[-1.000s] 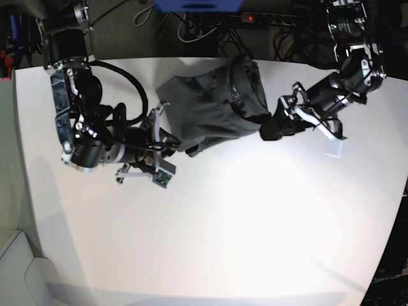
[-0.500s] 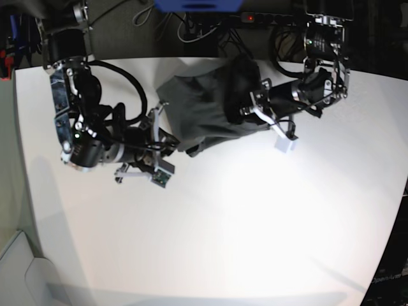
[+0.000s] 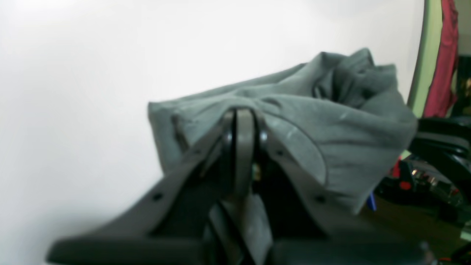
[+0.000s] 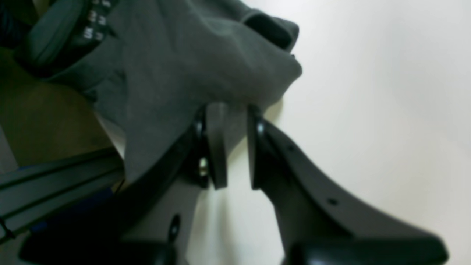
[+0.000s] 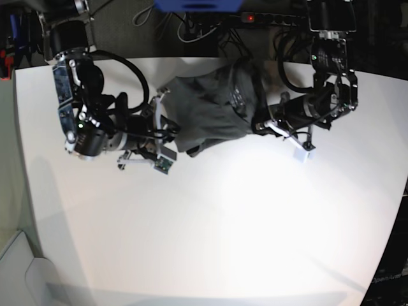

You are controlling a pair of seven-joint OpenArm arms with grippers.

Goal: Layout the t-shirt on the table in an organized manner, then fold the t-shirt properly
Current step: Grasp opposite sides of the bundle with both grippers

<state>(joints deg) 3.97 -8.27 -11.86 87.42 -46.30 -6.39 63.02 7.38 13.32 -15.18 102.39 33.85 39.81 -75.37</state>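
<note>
The dark grey t-shirt (image 5: 210,105) lies bunched and wrinkled near the far edge of the white table (image 5: 223,210). My left gripper (image 5: 258,124) is at the shirt's right edge. In the left wrist view the left gripper (image 3: 243,114) is shut, with a fold of the t-shirt (image 3: 331,121) pinched and draped over its tips. My right gripper (image 5: 171,131) is at the shirt's lower left edge. Seen from the right wrist, the right gripper (image 4: 230,110) has its jaws a little apart, empty above the edge of the t-shirt (image 4: 184,73).
A power strip (image 5: 268,18) and cables lie on the floor behind the table's far edge, close to the shirt. A red cloth (image 3: 445,55) hangs beyond the table in the left wrist view. White tabletop (image 4: 368,92) spreads in front of both arms.
My left arm came down at the shirt's right edge and its jaws closed on the cloth. The right arm shifted slightly and kept its jaws a little apart.
</note>
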